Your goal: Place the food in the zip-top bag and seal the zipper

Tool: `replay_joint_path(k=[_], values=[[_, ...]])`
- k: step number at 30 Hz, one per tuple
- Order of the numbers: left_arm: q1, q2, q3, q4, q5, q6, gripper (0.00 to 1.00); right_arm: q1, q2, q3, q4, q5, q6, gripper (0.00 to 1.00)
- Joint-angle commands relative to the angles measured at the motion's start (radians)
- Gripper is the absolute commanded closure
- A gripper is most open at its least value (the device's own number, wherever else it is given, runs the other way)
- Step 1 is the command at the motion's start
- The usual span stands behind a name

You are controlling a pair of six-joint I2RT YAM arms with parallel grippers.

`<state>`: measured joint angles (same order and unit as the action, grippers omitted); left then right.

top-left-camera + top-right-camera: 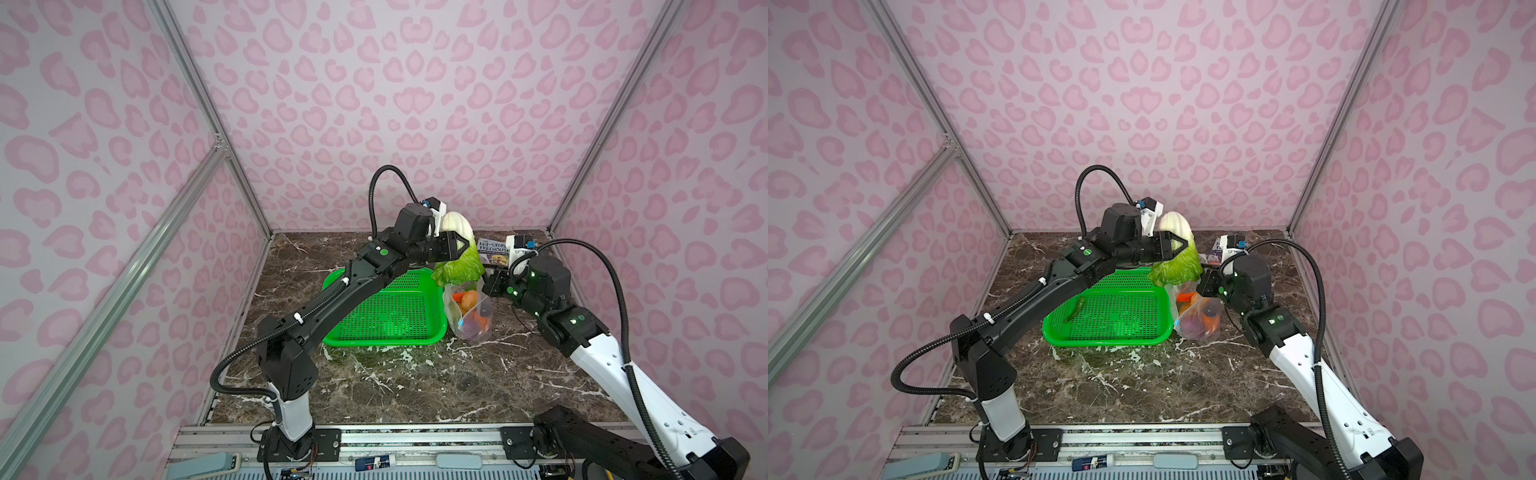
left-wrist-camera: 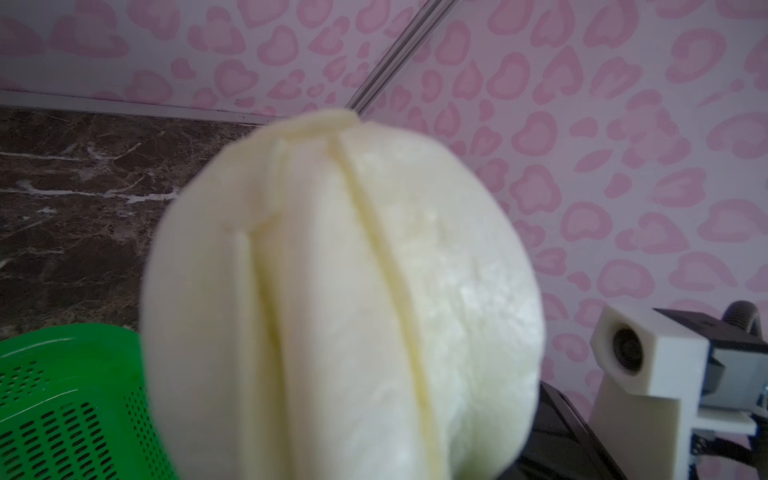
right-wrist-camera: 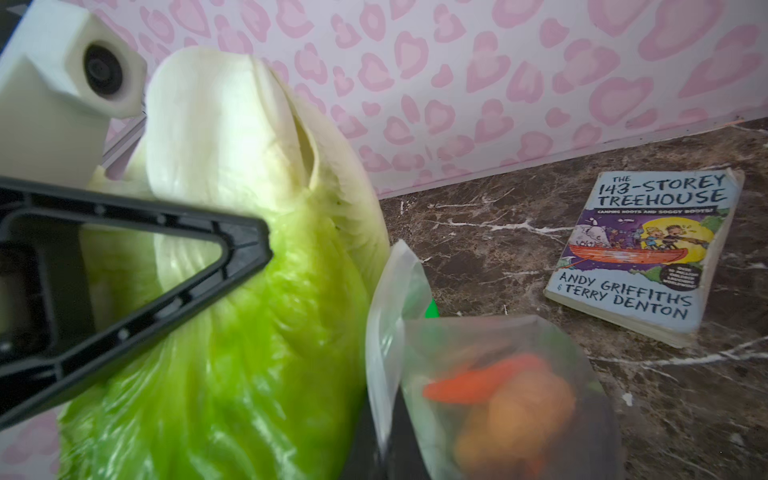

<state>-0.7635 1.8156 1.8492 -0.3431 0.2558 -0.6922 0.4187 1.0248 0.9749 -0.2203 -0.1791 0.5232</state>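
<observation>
Your left hand (image 1: pixel 464 246) pinches the cabbage (image 1: pixel 460 266) leaf-end down over the zip-top bag (image 1: pixel 473 322); lower it squarely into the mouth, right hand (image 1: pixel 491 286) pressed together on its rim.

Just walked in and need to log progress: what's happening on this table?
The left gripper holds the cabbage, leafy end down, above the open zip-top bag. The right gripper pinches the bag's rim, holding it upright beside the green basket. A carrot and other toys are inside; one green piece lies in the basket.
</observation>
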Motion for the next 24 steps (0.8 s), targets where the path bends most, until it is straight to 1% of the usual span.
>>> replay_joint_path(k=[1, 5, 10, 13, 18, 24], values=[[-0.008, -0.002, -0.009, 0.108, -0.084, -0.061, 0.54, 0.031, -0.006, -0.005, 0.074, 0.02, 0.017, 1.0], [-0.025, -0.004, -0.018, 0.125, -0.123, -0.084, 0.54, 0.058, -0.014, -0.009, 0.09, 0.045, 0.023, 1.0], [-0.041, -0.016, -0.017, 0.118, -0.159, -0.104, 0.54, 0.066, -0.021, -0.006, 0.104, 0.08, 0.027, 1.0], [-0.061, -0.036, -0.053, 0.137, -0.23, -0.126, 0.54, 0.072, -0.026, -0.016, 0.125, 0.085, 0.047, 1.0], [-0.11, -0.056, -0.123, 0.19, -0.311, -0.171, 0.55, 0.089, -0.033, -0.039, 0.15, 0.114, 0.077, 1.0], [-0.167, -0.09, -0.208, 0.241, -0.426, -0.173, 0.56, 0.091, -0.061, -0.061, 0.165, 0.164, 0.1, 1.0]])
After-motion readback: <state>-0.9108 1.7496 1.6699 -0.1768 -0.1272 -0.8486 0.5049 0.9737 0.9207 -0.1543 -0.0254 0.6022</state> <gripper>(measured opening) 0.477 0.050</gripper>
